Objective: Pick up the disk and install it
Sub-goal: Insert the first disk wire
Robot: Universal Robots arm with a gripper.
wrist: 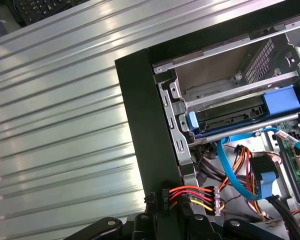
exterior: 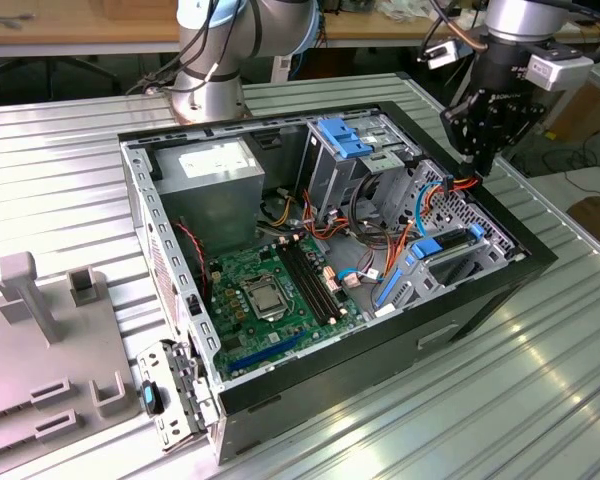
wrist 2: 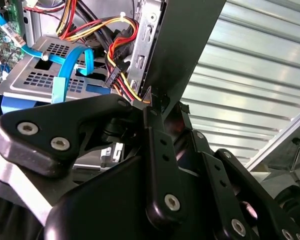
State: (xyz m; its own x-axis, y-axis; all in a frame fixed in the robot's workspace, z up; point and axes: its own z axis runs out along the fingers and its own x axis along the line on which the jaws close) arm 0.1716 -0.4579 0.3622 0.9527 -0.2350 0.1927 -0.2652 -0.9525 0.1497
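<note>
The gripper (exterior: pixel 477 165), fingers narrowed, is still part open around a power plug (wrist: pixel 162 202) at the case (wrist: pixel 147 125) wall on the exterior view's right. It is probably there because the disk (wrist: pixel 230 118) looks seated in its bay nearby.

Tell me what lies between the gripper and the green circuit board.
In the exterior view: the perforated metal drive cage beside the gripper, then a tangle of red, orange and blue cables before the green circuit board.

The arm (exterior: pixel 525 18) holds its claw (exterior: pixel 477 163) pointing downward.
</note>
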